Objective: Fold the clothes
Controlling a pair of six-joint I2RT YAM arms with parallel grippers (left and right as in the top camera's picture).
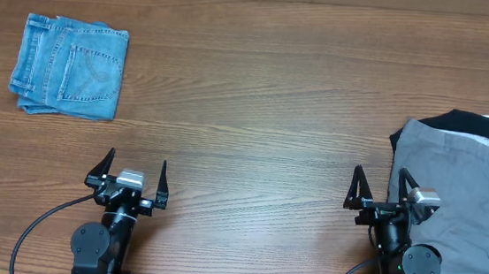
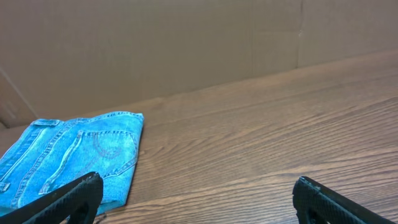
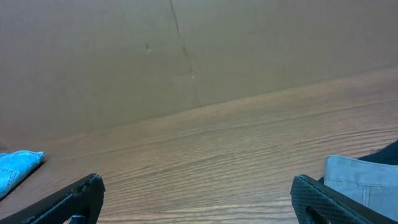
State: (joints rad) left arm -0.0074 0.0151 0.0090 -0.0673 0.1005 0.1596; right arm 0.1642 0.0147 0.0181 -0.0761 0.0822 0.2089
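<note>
Folded blue jeans lie far left; grey trousers overlap a black garment far right.

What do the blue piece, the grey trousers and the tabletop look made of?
Blue jeans: faded matte denim, by the stitched pocket and seams. Grey trousers: likely smooth woven cotton, matte, softly creased; weave too fine to tell. Table: wood or wood-look laminate, showing grain lines.
</note>
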